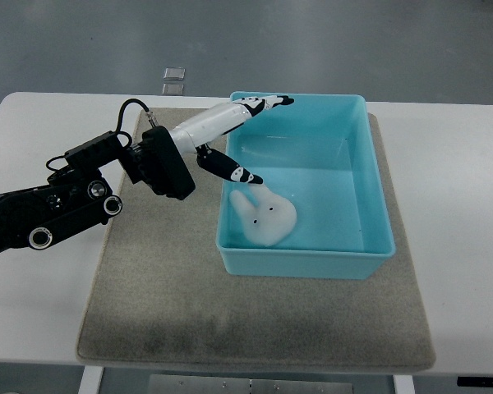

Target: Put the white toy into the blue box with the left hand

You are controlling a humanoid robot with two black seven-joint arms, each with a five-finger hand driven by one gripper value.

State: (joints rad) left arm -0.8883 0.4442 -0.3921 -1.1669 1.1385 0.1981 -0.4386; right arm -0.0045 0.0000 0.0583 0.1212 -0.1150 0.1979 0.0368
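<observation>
The white rabbit-shaped toy [265,217] lies inside the blue box [376,197], near its front left corner. My left hand [242,135] reaches in from the left and hovers over the box's left wall. Its white fingers with black tips [267,103] are spread, and the thumb [234,170] points down toward the toy without touching it. The hand holds nothing. The right arm is out of view.
The box stands on a grey-beige mat [164,304] on a white table [460,246]. Two small clear squares [173,80] lie on the floor beyond the table's far edge.
</observation>
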